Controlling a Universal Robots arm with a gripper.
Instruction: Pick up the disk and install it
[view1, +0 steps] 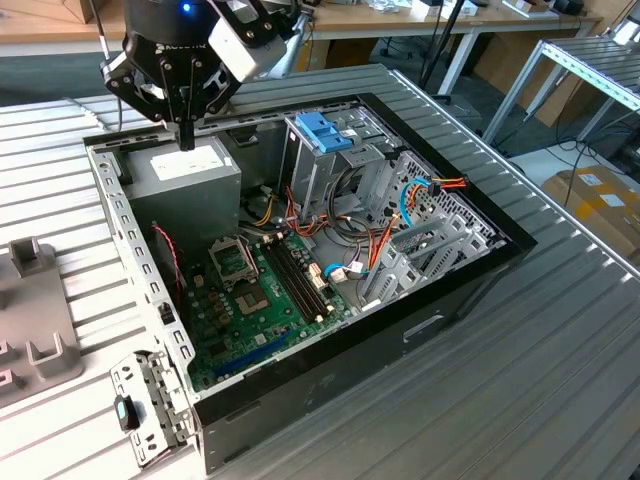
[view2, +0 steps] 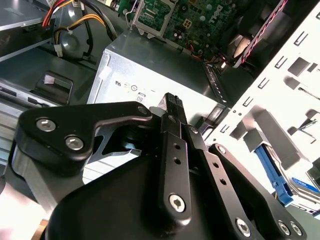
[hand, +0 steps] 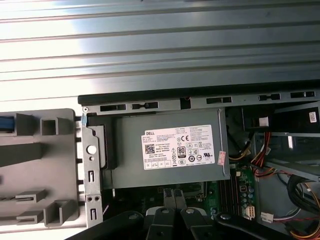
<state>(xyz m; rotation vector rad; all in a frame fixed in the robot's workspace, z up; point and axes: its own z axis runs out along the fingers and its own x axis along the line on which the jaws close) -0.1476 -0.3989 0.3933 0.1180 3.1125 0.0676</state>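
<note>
— Gripper (view1: 186, 138) first: where did you have it, and how were the fingers?

— I had it over the open computer case (view1: 350, 370), its tip just above the grey power supply (view1: 185, 172). In the second wrist view the two black fingers (view2: 175, 145) were pressed together, clenched with nothing between them.

— And the disk?

— Outside the case. In the second wrist view I saw the disk (view2: 274, 172) beyond the perforated case wall (view2: 295, 90), tucked behind the grey holder (view2: 272, 127) and apart from the gripper. In the exterior view that holder sat on the ribbed metal table (view1: 560, 380) at the exterior view's left, beside the case.

— Any writing?

— I saw a white label (hand: 185, 146) on the power supply's top face in the first wrist view. It carried dark print and a row of small marks, with a little sticker at one corner.

— How did the disk look?

— I could see a bright blue rail along its edge and a slice of pale label on its face. The holder hid the rest.
</note>
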